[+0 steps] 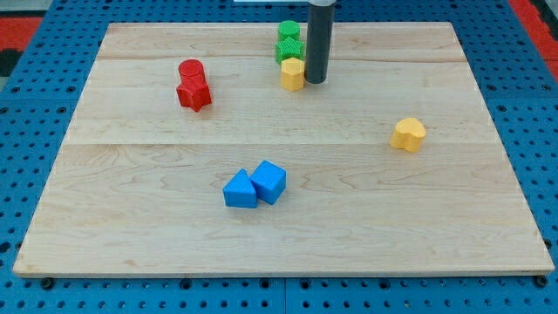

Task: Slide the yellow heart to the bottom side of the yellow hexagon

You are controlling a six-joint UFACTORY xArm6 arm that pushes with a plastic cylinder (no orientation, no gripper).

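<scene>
Touching yellow hexagon [293, 74], my tip [316, 81], yellow heart [408, 134] well apart, lower right.

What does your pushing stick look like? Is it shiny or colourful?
My rod is plain dark grey, round and straight like a thick pipe, with a flat end at my tip. It looks smooth, with a faint sheen down one side. I see no cables, stickers or markings on it, and its top runs out of view.
</scene>
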